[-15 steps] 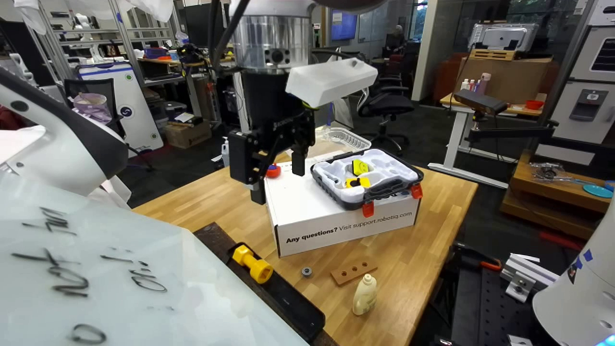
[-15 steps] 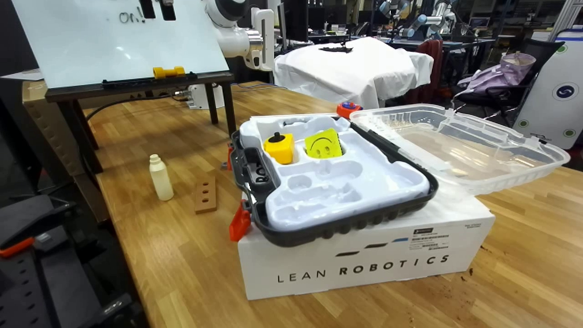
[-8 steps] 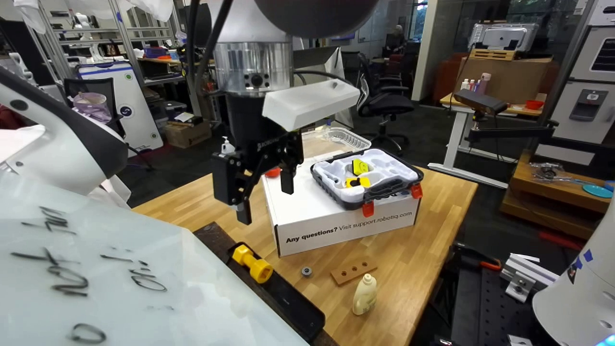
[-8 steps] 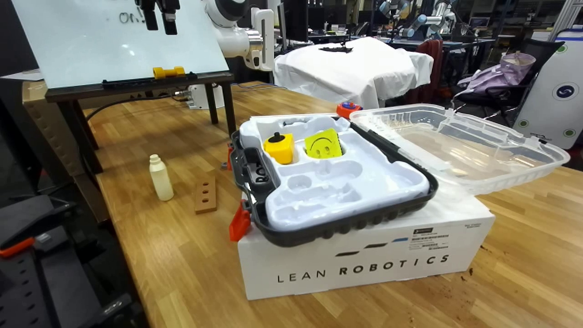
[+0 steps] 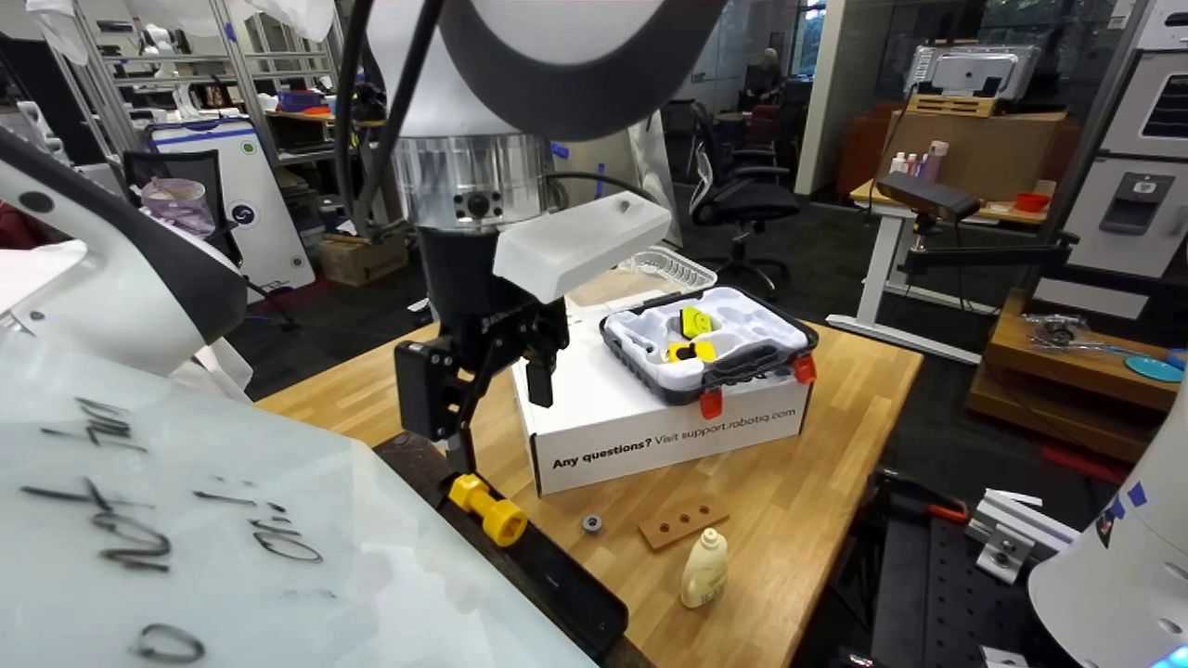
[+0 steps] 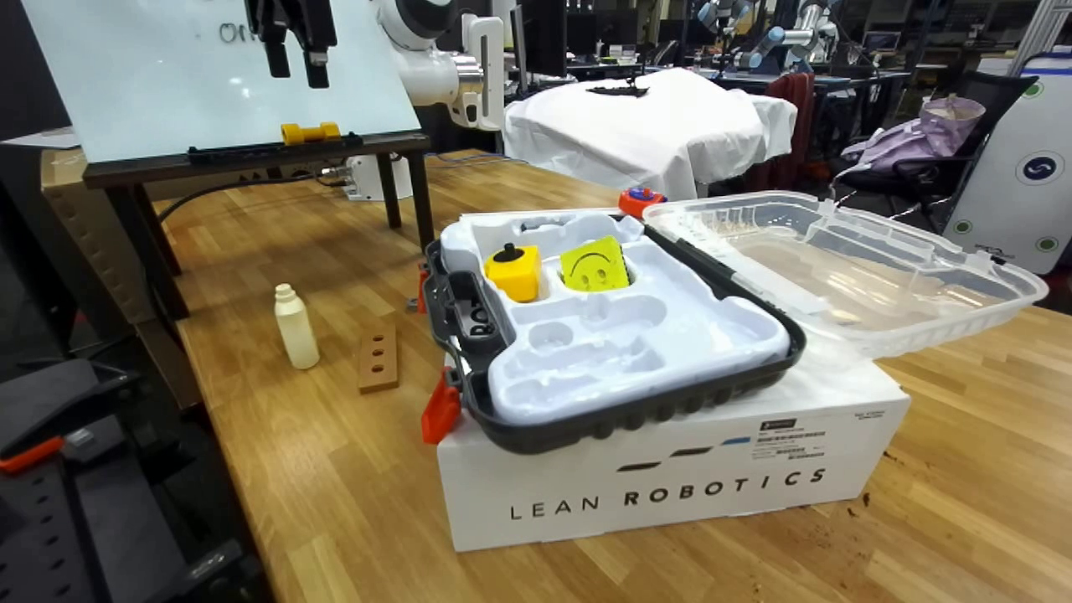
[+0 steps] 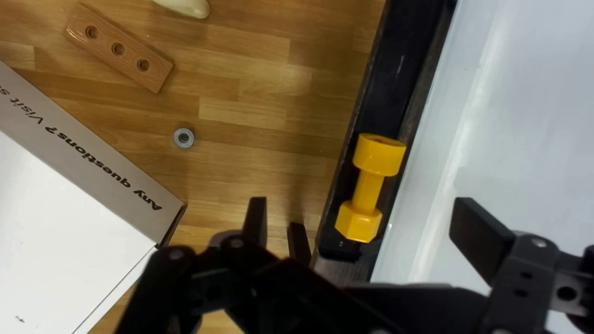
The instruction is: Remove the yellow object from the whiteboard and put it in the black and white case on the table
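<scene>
White-and-grey arm (image 5: 557, 88), black gripper (image 5: 500, 418)

In an exterior view: dark floor (image 5: 835, 255); black swivel chair (image 5: 747, 211) stands on it. Beyond: pale pillar (image 5: 820, 121), narrow bright window (image 5: 809, 35) beside it. Right side: white-legged desk (image 5: 877, 269), low wooden shelving (image 5: 1035, 365). Left side: metal rack (image 5: 239, 60). In an exterior view: white-draped furniture (image 6: 645, 126), type hidden; black mesh-backed chair (image 6: 1001, 102) stands to its right.

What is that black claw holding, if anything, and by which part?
Nothing is held. The gripper hangs open above the yellow object, clear of it; that lies on the black tray along the lower edge of the whiteboard.
</scene>
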`<control>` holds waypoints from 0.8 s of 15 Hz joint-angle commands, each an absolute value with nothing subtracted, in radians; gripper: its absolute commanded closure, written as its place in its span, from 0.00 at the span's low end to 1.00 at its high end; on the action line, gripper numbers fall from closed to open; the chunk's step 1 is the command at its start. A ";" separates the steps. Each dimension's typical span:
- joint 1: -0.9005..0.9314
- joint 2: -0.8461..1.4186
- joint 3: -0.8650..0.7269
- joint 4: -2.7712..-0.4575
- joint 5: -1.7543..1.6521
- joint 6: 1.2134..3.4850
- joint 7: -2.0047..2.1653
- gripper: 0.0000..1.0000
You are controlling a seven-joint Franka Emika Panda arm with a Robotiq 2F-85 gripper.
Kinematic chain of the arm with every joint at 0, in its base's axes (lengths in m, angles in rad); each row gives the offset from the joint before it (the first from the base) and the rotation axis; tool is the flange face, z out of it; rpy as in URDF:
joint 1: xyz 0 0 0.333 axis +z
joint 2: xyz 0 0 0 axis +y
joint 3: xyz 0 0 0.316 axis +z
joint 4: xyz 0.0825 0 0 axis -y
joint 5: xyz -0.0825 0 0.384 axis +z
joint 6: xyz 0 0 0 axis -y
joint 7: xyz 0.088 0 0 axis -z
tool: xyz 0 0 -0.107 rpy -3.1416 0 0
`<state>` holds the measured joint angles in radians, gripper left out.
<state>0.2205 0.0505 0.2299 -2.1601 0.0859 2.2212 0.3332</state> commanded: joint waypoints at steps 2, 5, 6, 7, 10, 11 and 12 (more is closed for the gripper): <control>0.231 0.068 0.231 -2.141 0.155 2.222 0.304 0.00; 0.234 0.070 0.230 -2.138 0.186 2.222 0.307 0.00; 0.237 0.059 0.229 -2.152 0.159 2.219 0.326 0.00; 0.237 0.059 0.229 -2.152 0.163 2.219 0.326 0.00; 0.237 0.060 0.229 -2.151 0.165 2.219 0.326 0.00; 0.237 0.060 0.229 -2.151 0.165 2.219 0.326 0.00; 0.237 0.060 0.229 -2.151 0.165 2.219 0.326 0.00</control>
